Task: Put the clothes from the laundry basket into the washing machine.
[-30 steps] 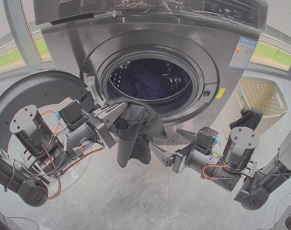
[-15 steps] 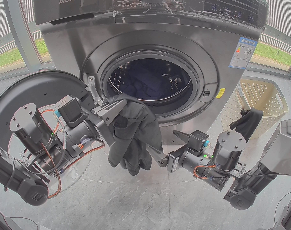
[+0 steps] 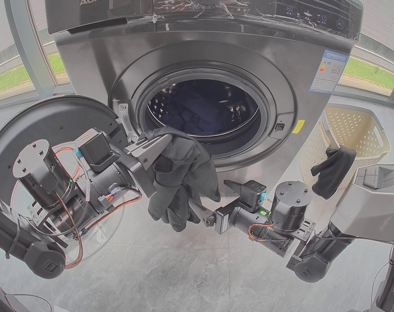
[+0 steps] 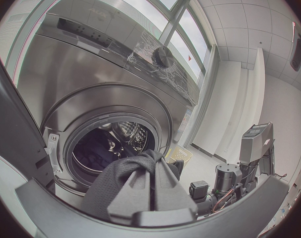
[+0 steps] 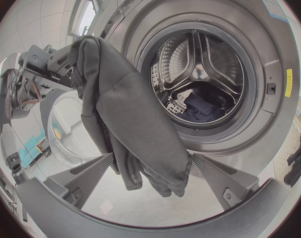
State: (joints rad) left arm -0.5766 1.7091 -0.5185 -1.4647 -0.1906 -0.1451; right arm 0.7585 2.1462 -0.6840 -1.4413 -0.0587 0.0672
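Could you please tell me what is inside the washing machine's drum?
Dark blue clothes lie low in the drum. The grey garment in the left tool covers part of the opening.

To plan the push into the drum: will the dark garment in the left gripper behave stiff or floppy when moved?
Probably floppy: the dark garment hangs in loose folds from the left gripper. Likely light, since one pinch carries it. Its hanging end, by the open right gripper, may swing or snag on the washing machine.
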